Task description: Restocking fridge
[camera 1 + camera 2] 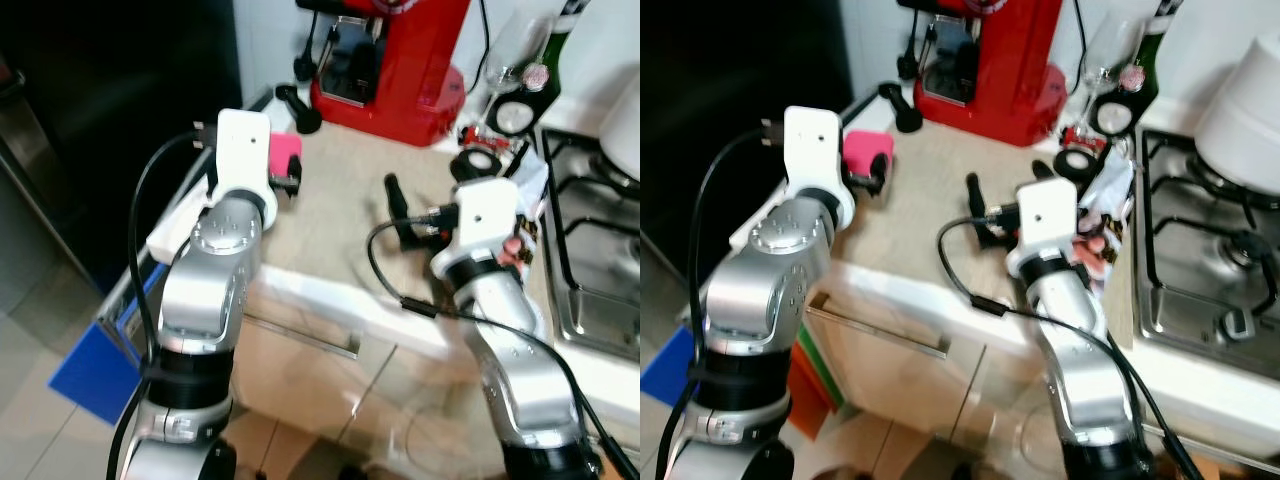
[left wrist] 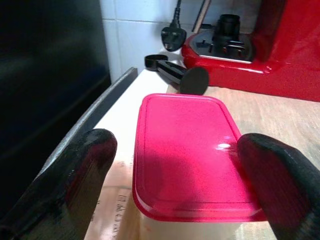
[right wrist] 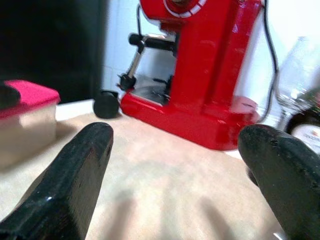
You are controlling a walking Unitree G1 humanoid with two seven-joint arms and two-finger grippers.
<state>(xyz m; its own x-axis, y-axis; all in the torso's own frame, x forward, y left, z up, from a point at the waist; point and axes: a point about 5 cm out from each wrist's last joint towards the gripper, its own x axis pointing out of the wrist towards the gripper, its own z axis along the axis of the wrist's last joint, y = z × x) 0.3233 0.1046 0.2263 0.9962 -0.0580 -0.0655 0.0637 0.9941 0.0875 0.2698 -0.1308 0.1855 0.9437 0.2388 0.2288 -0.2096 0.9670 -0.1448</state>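
On the beige countertop [image 1: 340,210], beside the dark fridge [image 1: 110,110] at our left, we are observing the pick-up stage of the restocking job: nothing is in hand yet, and the item to be stored is sitting at the counter's left end. A red coffee machine [image 1: 395,60] is standing against the wall at the back, a hob [image 1: 600,250] is lying at the right, and a wine glass [image 1: 515,50] and a dark bottle [image 1: 550,70] are standing between them.

We are identifying the task's item as the pink-lidded container [image 2: 187,150], a shallow tub with a pale body, resting flat near the counter edge closest to the fridge. A black portafilter [image 2: 177,75] is lying just behind it.

The left gripper [image 2: 185,170] is sitting at the tub with its fingers [image 2: 75,170] spread wide, one on each side of the lid. We cannot confirm contact on either side; no grasp is made. We are judging that the next move calls for squeezing evenly on the tub's two sides, then lifting it level and turning toward the fridge, whose door is appearing shut.

The right gripper [image 3: 175,165] is hovering over bare counter, well apart from the tub, spread wide and carrying nothing.
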